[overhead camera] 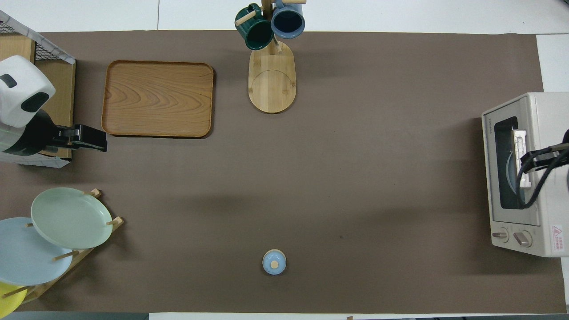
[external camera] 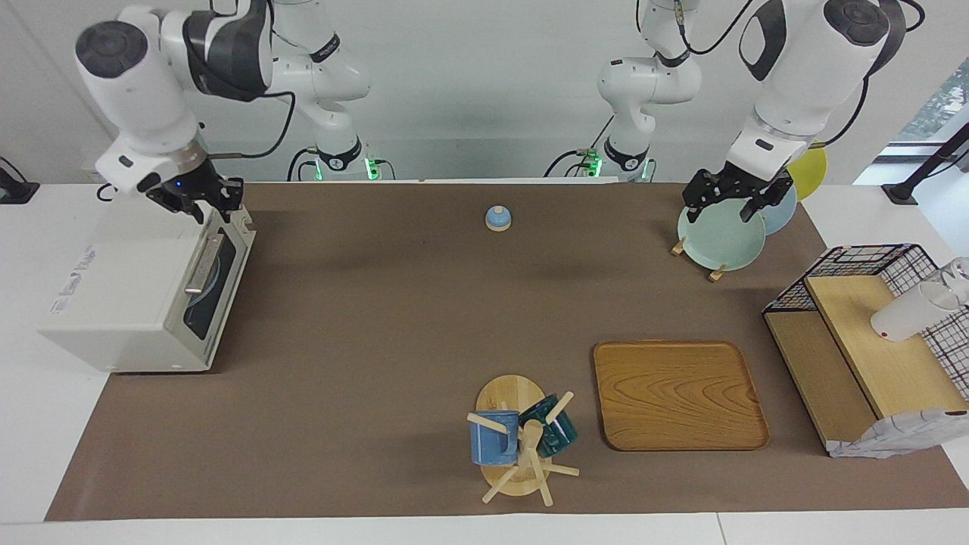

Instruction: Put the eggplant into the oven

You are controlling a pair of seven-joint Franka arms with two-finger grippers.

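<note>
The eggplant shows in neither view. The cream-white oven [external camera: 129, 303] stands at the right arm's end of the table with its dark glass door [external camera: 208, 284] closed; it also shows in the overhead view [overhead camera: 529, 173]. My right gripper [external camera: 198, 200] hangs just over the oven's top front edge, above the door's bar handle [external camera: 203, 265], and holds nothing I can see. My left gripper [external camera: 728, 203] is open and empty, raised beside the plate rack at the left arm's end of the table.
Green plate [external camera: 719, 236], light blue and yellow plates stand in a wooden rack. A wooden tray [external camera: 677, 393], a mug tree [external camera: 522, 443] with two mugs, and a wire-and-wood shelf rack [external camera: 870, 348] holding a white cup lie farther out. A small blue bell [external camera: 497, 218] sits near the robots.
</note>
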